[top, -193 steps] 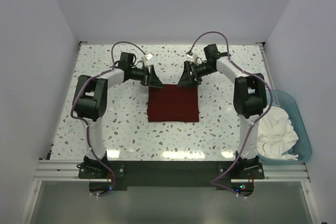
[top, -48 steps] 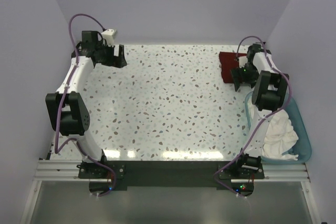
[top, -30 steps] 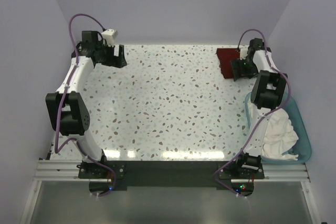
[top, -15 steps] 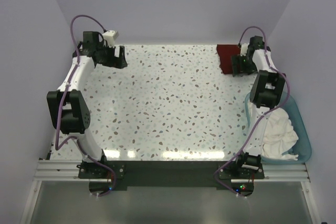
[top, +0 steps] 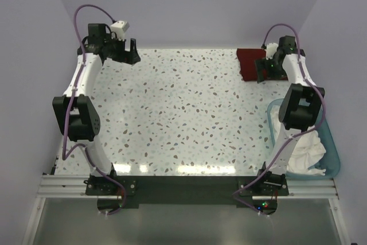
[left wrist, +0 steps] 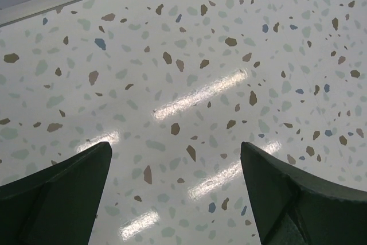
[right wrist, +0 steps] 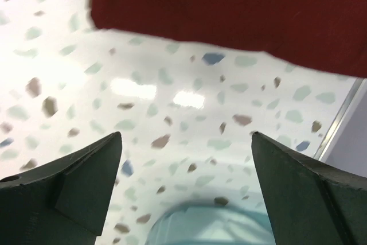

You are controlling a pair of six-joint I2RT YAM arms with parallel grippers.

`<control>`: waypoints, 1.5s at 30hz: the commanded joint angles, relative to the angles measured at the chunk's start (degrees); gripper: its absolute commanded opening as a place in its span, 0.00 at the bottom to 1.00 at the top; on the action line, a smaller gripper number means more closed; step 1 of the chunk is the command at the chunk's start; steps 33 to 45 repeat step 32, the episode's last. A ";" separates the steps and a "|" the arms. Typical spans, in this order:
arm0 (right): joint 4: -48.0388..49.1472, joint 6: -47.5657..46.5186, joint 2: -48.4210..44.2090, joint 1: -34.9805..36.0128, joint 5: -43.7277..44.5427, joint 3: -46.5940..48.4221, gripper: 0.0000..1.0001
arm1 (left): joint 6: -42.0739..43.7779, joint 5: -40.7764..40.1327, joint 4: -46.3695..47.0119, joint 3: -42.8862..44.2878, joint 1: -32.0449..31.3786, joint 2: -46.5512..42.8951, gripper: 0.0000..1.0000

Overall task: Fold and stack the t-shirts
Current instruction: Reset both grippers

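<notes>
1 maroon t-shirt (top: 248, 65), 1 blue tub (top: 334, 152)

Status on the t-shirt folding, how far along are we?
Done: the dark red t-shirt lies folded at the far right corner of the speckled table. In hand: nothing; the left gripper and right gripper are open and empty. Left: the crumpled white t-shirt in the light blue plastic tub, neither folded nor stacked.

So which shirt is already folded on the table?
The maroon t-shirt, folded flat at the far right corner of the table; the white t-shirt lies bunched up in the light blue tub.
</notes>
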 commanded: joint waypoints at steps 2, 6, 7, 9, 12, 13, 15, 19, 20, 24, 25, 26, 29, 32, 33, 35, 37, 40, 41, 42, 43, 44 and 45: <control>-4.63 -0.96 -9.39 0.15 -6.93 -6.90 0.99 | -1.19 5.12 -0.81 0.93 0.22 -0.79 1.00; -2.35 0.35 -21.58 0.15 -10.10 -19.27 0.99 | 0.30 0.74 -0.01 -2.59 0.22 -3.96 1.00; -1.91 0.44 -23.62 0.24 -10.45 -21.13 0.99 | 1.09 -0.06 -0.19 -3.12 0.31 -4.40 1.00; -1.74 0.79 -27.49 0.15 -11.33 -25.43 0.99 | 2.24 -1.90 -1.33 -4.87 0.31 -6.16 1.00; -0.25 1.49 -34.70 0.15 -11.60 -29.83 0.99 | 3.56 -2.09 0.33 -11.98 0.31 -11.07 1.00; 0.46 1.41 -37.67 0.24 -11.34 -30.64 0.99 | 4.08 -2.09 1.47 -16.26 0.13 -12.56 1.00; 1.25 0.98 -40.15 0.33 -9.42 -32.91 0.99 | 4.53 -2.96 1.83 -19.98 -0.13 -16.00 1.00; 4.24 0.71 -47.53 0.15 -6.76 -37.40 0.99 | 5.58 -4.63 2.62 -27.80 -0.48 -21.44 1.00; 5.55 1.32 -50.85 0.24 -6.85 -38.19 0.99 | 5.76 -4.90 3.23 -30.25 -0.57 -23.63 1.00; 4.16 1.23 -54.75 0.15 -8.08 -38.12 0.99 | 6.02 -5.26 3.15 -33.35 -0.57 -27.34 1.00; 3.02 1.24 -55.10 0.33 -9.65 -37.77 0.99 | 6.02 -5.34 2.98 -33.96 -0.48 -27.87 1.00; 2.66 2.11 -55.45 0.33 -10.45 -37.41 0.99 | 6.02 -5.43 2.97 -34.32 -0.57 -28.74 1.00; 1.43 4.30 -55.55 0.33 -14.13 -36.62 0.99 | 6.02 -6.04 3.41 -35.02 -0.48 -30.42 1.00; 1.25 5.45 -55.72 0.94 -15.81 -36.62 0.99 | 5.85 -6.57 3.85 -35.20 -0.48 -31.91 1.00; 1.25 5.45 -55.72 0.94 -15.81 -36.62 0.99 | 5.85 -6.57 3.85 -35.20 -0.48 -31.91 1.00; 1.25 5.45 -55.72 0.94 -15.81 -36.62 0.99 | 5.85 -6.57 3.85 -35.20 -0.48 -31.91 1.00; 1.25 5.45 -55.72 0.94 -15.81 -36.62 0.99 | 5.85 -6.57 3.85 -35.20 -0.48 -31.91 1.00; 1.25 5.45 -55.72 0.94 -15.81 -36.62 0.99 | 5.85 -6.57 3.85 -35.20 -0.48 -31.91 1.00; 1.25 5.45 -55.72 0.94 -15.81 -36.62 0.99 | 5.85 -6.57 3.85 -35.20 -0.48 -31.91 1.00; 1.25 5.45 -55.72 0.94 -15.81 -36.62 0.99 | 5.85 -6.57 3.85 -35.20 -0.48 -31.91 1.00; 1.25 5.45 -55.72 0.94 -15.81 -36.62 0.99 | 5.85 -6.57 3.85 -35.20 -0.48 -31.91 1.00; 1.25 5.45 -55.72 0.94 -15.81 -36.62 0.99 | 5.85 -6.57 3.85 -35.20 -0.48 -31.91 1.00; 1.25 5.45 -55.72 0.94 -15.81 -36.62 0.99 | 5.85 -6.57 3.85 -35.20 -0.48 -31.91 1.00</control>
